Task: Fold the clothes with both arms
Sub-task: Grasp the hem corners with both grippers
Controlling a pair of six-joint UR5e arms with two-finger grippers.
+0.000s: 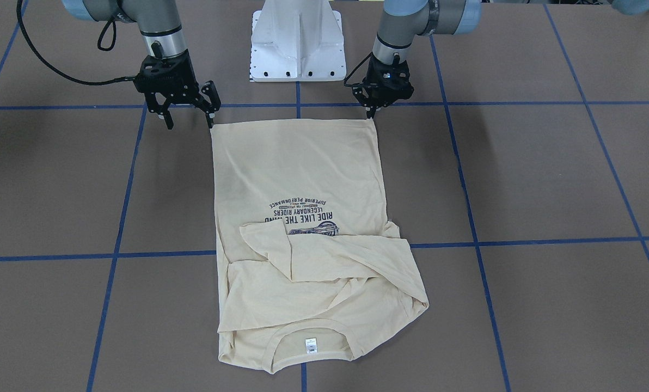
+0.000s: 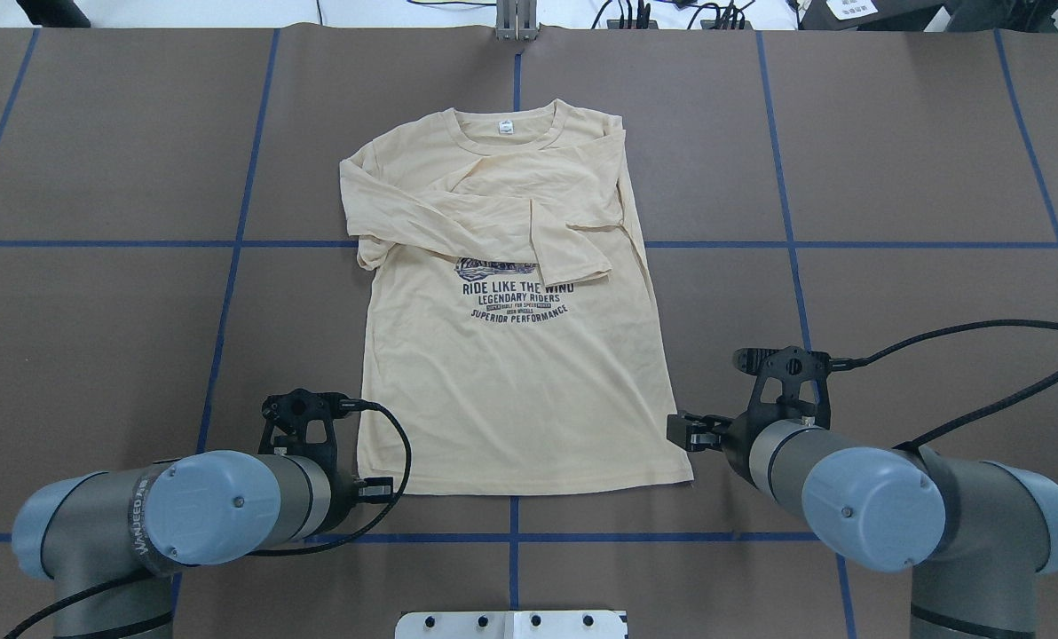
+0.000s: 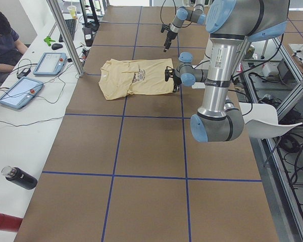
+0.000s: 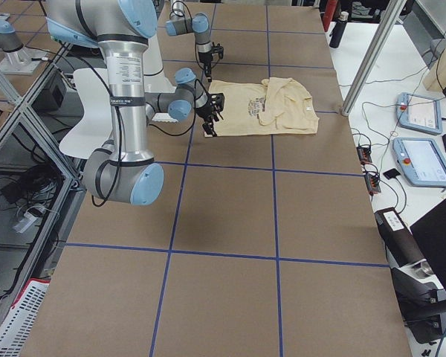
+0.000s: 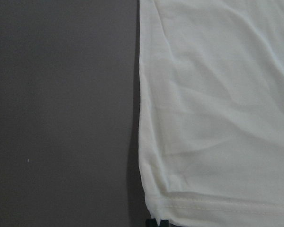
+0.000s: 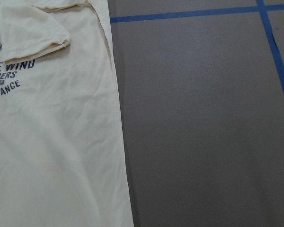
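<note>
The cream-yellow long-sleeved T-shirt lies flat on the brown table, print side up. Both sleeves are folded across the chest, and the neck label is at the far end from the robot. My left gripper is down at one hem corner with its fingers pinched together on the fabric edge. In the left wrist view a dark fingertip touches the hem of the shirt. My right gripper hangs open just outside the other hem corner, one finger close to it, holding nothing. The right wrist view shows only the shirt and the table.
The white pedestal base stands just behind the hem. Blue tape lines grid the table. Along the far side are a metal post, tablets, a dark bottle and a seated person.
</note>
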